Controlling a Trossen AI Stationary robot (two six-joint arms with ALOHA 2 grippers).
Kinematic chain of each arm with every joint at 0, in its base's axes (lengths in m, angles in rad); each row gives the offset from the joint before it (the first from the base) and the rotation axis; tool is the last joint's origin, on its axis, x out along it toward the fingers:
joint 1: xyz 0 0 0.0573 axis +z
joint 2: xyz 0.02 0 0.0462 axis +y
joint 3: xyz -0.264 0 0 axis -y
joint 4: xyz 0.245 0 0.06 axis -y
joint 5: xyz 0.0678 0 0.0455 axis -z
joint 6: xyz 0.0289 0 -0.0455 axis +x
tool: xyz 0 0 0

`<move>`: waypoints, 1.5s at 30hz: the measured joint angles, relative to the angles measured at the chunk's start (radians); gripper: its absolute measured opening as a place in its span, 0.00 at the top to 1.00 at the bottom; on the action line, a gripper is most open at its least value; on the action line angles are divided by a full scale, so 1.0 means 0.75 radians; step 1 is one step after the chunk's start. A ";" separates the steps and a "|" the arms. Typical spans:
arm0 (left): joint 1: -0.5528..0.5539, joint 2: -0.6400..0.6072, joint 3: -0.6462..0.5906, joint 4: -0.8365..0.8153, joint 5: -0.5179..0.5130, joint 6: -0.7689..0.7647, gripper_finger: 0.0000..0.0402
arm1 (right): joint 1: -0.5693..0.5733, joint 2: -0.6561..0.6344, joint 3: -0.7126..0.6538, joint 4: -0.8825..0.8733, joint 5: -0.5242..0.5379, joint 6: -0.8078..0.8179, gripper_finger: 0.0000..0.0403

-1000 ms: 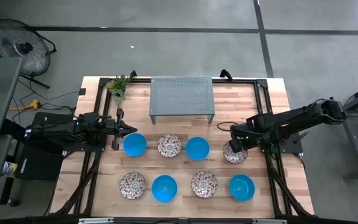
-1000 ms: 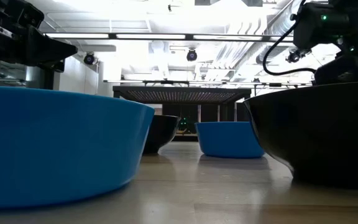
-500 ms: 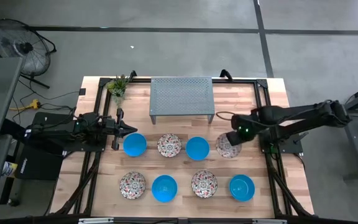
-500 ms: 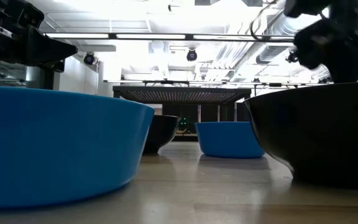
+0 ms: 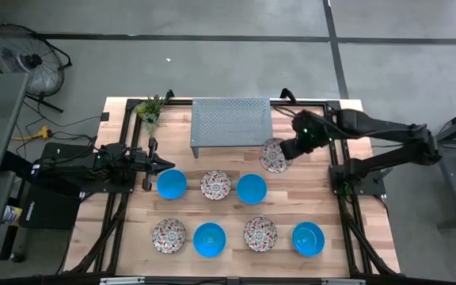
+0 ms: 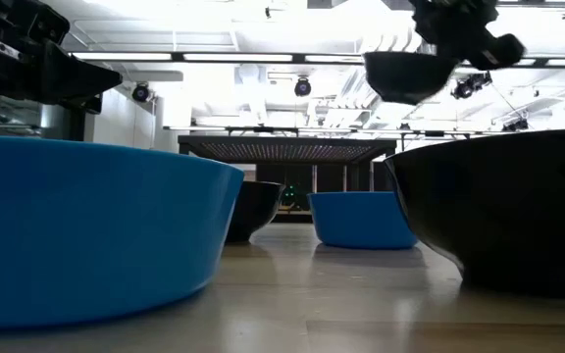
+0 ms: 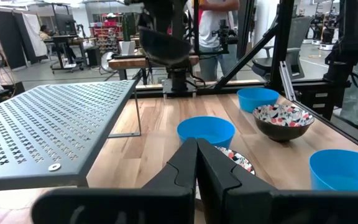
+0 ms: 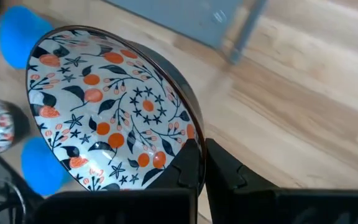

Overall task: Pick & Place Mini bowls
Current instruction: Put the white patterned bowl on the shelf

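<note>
Wooden bench (image 5: 331,198) under a bright workshop ceiling is carrying the whole job, so watch what is hanging over it. Your right gripper (image 8: 199,163) is pinching only the thin rim of a floral bowl (image 8: 107,109), fingers (image 8: 225,168) closed right down on that edge, one inside and one outside. I judge that a narrow hold: the bowl is tilting away from the fingers, and it could swivel or slip out if you are swinging fast. In the high view the floral bowl is hanging in the air just beside the near right corner of the perforated metal rack (image 5: 232,123) at the far edge of the bench. A low approach could knock the bowl against the rack's edge or leg.

Seven other bowls are sitting on the bench in two rows nearer the front edge, among them a blue bowl (image 5: 251,188) almost beneath the carried one; a drop there could crack both. Your left gripper (image 7: 196,163) is waiting by the left edge, fingers shut and holding nothing.
</note>
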 joint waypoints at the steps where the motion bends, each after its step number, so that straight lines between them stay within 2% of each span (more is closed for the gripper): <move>1: 0.000 0.000 0.000 0.000 0.000 0.000 1.00 | -0.018 0.017 0.026 0.000 -0.019 -0.029 1.00; 9: 0.000 0.001 0.000 0.000 0.000 0.000 1.00 | -0.144 0.155 0.224 -0.052 -0.177 -0.222 1.00; 18: 0.000 0.000 0.000 0.000 0.000 0.000 1.00 | -0.282 0.335 0.452 -0.096 -0.199 -0.298 1.00; 28: 0.000 0.000 0.000 0.000 0.000 0.000 1.00 | -0.443 0.518 0.664 -0.196 -0.314 -0.417 1.00; 34: 0.000 0.000 0.000 0.000 0.000 0.000 1.00 | -0.540 0.632 0.792 -0.324 -0.342 -0.472 1.00; 39: 0.000 0.001 0.000 0.000 0.000 0.000 1.00 | -0.602 0.711 0.844 -0.377 -0.353 -0.516 1.00; 45: 0.000 0.000 0.000 0.000 0.000 0.000 1.00 | -0.660 0.765 0.814 -0.367 -0.381 -0.557 1.00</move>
